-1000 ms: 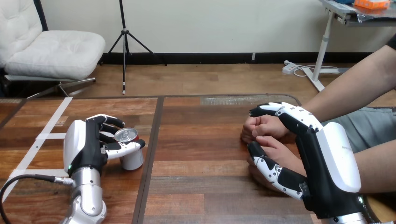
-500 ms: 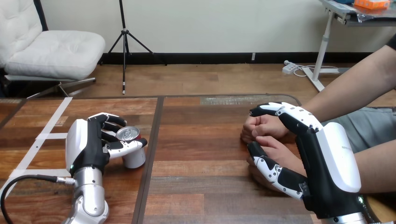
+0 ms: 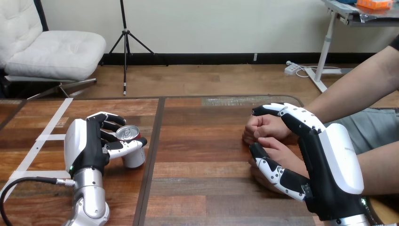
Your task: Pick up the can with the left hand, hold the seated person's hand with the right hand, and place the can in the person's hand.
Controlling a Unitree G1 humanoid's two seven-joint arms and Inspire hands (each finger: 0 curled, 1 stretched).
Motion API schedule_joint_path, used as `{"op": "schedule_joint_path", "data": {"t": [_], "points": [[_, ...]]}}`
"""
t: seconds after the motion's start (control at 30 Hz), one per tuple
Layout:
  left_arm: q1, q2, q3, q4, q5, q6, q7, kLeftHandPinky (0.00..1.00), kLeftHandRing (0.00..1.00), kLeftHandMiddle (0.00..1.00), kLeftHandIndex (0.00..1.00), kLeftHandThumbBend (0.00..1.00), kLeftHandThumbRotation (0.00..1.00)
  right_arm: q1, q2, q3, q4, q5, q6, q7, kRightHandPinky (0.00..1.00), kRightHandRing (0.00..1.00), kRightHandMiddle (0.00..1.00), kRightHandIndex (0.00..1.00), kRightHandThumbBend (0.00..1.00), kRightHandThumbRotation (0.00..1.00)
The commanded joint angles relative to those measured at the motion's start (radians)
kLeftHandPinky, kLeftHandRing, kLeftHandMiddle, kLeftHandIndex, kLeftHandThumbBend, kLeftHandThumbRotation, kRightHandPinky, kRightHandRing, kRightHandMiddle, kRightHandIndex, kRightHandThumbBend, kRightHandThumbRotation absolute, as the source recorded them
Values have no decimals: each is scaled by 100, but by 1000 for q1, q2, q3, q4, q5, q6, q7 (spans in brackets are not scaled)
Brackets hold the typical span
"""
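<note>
A silver can (image 3: pixel 132 153) with a red rim is at the left of the wooden table (image 3: pixel 207 188), leaning to the left. My left hand (image 3: pixel 87 146) is shut on it, fingers behind it and thumb across its front. At the right, my right hand (image 3: pixel 334 160) is held open above the person's hand (image 3: pixel 281 151), not gripping it. The person's other hand (image 3: pixel 264 128) is a loose fist just beyond, under my fingertips.
The person's two forearms come in from the right edge. White tape strips (image 3: pixel 42 141) lie on the table at the far left. A dark seam (image 3: pixel 153 155) runs down the table between the can and the person's hands.
The can has tipped to the left and risen a little in my left hand. My right hand and the person's hands have stayed as they were.
</note>
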Motion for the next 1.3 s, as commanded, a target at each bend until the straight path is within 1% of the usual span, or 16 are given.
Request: {"op": "schedule_joint_path", "data": {"t": [0.0,0.5,0.67,0.87,1.1,1.27], "points": [[-47,11,6,-17,1,-51,22,41,43,48,53,68,0,-58,-8,-11,-7,11,-11,-9,85,82,77,71,42,0],[-28,4,22,-43,-26,-83,2,39,42,48,54,68,0,-59,-9,-13,-3,11,-17,-14,85,82,77,71,42,0],[-11,2,26,-71,-29,-114,0,39,42,48,54,69,0,-59,-12,-13,-2,16,-19,-11,85,82,77,71,42,0],[14,-5,36,-117,-40,-160,-6,39,42,48,53,70,0,-60,-15,-15,-2,15,-18,-10,85,82,77,71,42,0],[52,-13,43,-194,-46,-209,-18,38,41,48,53,71,0,-64,-14,-15,1,19,-19,-11,85,82,77,72,42,0],[82,-17,47,-259,-50,-224,-38,38,42,48,53,70,0,-67,-13,-14,1,19,-18,-10,84,81,77,72,42,0]]}}
